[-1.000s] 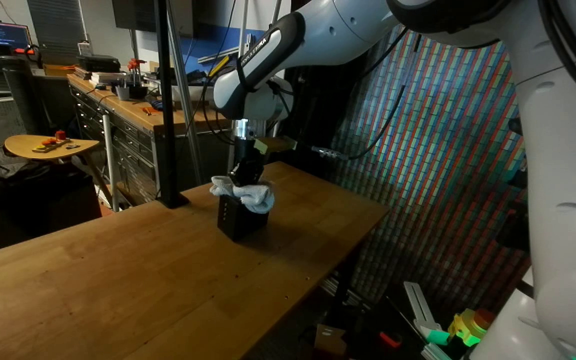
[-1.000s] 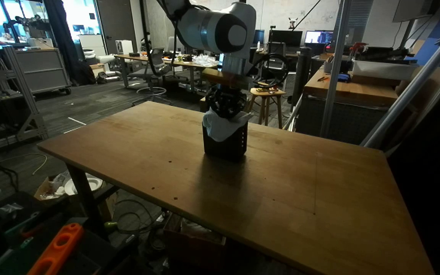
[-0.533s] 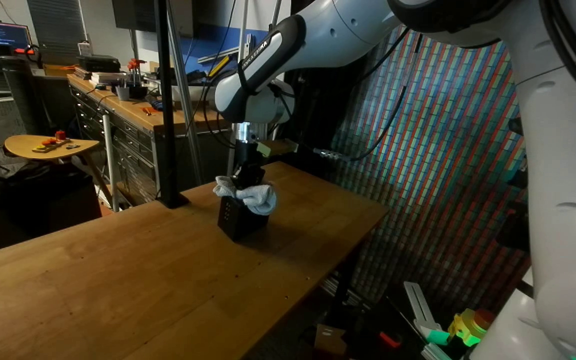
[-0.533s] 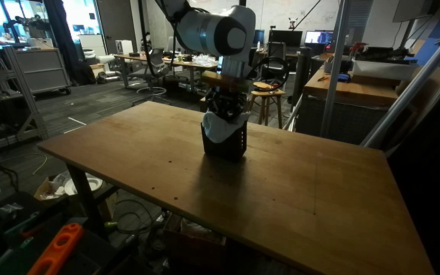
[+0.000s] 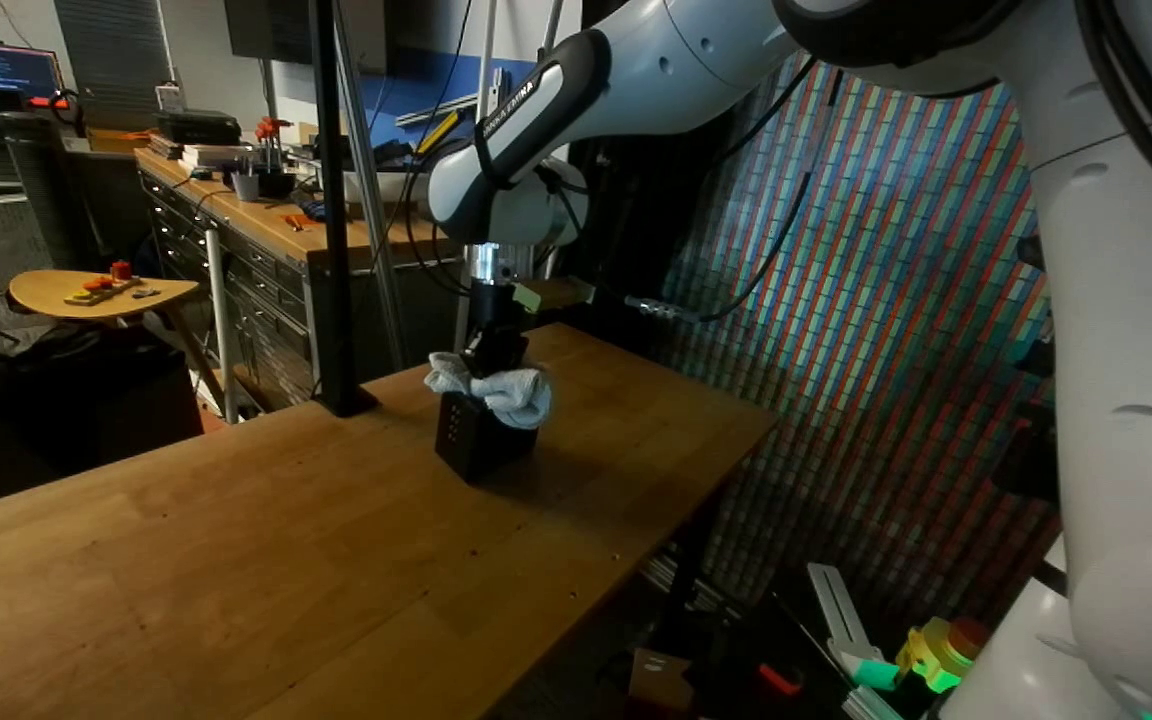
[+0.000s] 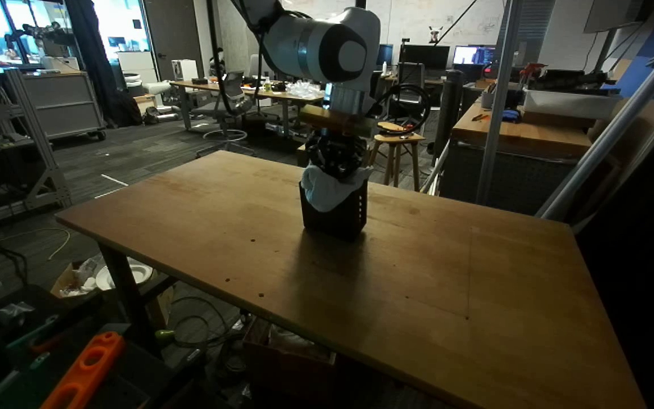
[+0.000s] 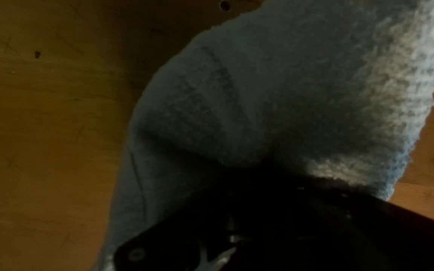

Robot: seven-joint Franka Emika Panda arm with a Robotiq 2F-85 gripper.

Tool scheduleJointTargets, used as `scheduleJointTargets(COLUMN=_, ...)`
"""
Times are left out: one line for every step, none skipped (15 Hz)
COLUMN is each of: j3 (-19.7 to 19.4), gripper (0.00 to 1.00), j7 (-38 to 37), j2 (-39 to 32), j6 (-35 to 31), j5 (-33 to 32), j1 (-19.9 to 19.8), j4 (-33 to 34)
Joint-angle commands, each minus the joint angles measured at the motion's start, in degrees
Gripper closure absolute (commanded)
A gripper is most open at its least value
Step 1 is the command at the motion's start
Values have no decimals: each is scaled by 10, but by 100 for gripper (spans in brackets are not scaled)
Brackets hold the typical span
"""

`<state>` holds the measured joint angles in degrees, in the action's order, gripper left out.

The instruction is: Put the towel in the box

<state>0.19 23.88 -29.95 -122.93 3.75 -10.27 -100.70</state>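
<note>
The gripper [image 5: 489, 368] is right on top of the towel [image 7: 266, 94], jaws closed, tips sunk in the folds; can't tell if fabric's pinched between them or just shoved down. Towel's bunched over the mouth of the box [image 6: 332, 221], w/ a flap [image 6: 327, 196] hanging outside its near wall in an exterior view, so prob a stuffing job, most of the way along, not done. Box looks upright on the worktop [image 6: 429, 250], between far & near edges, well apart from the corners.

What could go wrong? No. 1, the lift: if fabric's caught in the fingers, towel could ride up w/ them, esp. b/c so much sits outside the rim. No. 2, box tipping or skidding, b/c an off-centre shove would load just one wall. No. 3, once the tips leave, the flap's weight could drag more over the side. Next move prob wants loose bits tucked in, straight down, before backing off.

Towel itself: pale grey-white, bit blue in places, fluffy, def rumpled. In an exterior view it's squeezed in the middle, bow-tie style, w/ the fatter lobe [image 5: 521, 402] drooping over the rim. Wrist view's dim, but creases run into a dark hollow at the tips & one edge shows bright, ragged pile; box rim's hidden there.
</note>
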Motion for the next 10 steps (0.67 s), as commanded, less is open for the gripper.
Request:
scheduleJointTargets(j3=2, gripper=100, j7=-2, j2=-20, j6=10, j5=0, j1=-1, j4=27)
scheduleJointTargets(j3=3, gripper=100, j7=-3, j2=-25, j6=12, j5=1, j1=-1, j4=33)
scheduleJointTargets(j3=3, gripper=100, j7=-6, j2=-32, j6=13, j5=0, j1=1, j4=42)
scheduleJointTargets(j3=4, gripper=100, j7=-6, j2=-38, j6=15, j5=0, j1=1, j4=50)
scheduleJointTargets(j3=5, gripper=100, j7=-6, j2=-45, j6=16, j5=0, j1=2, j4=59)
scheduleJointTargets(j3=7, gripper=100, j7=-6, j2=-54, j6=20, j5=0, j1=3, j4=70)
scheduleJointTargets(j3=9, gripper=100, j7=-6, j2=-63, j6=23, j5=1, j1=4, j4=80)
scheduleJointTargets(j3=11, gripper=100, j7=-6, j2=-74, j6=28, j5=1, j1=5, j4=93)
scheduleJointTargets(j3=13, gripper=100, j7=-5, j2=-82, j6=35, j5=1, j1=5, j4=102)
scheduleJointTargets(j3=14, gripper=100, j7=-5, j2=-90, j6=42, j5=1, j1=6, j4=111)
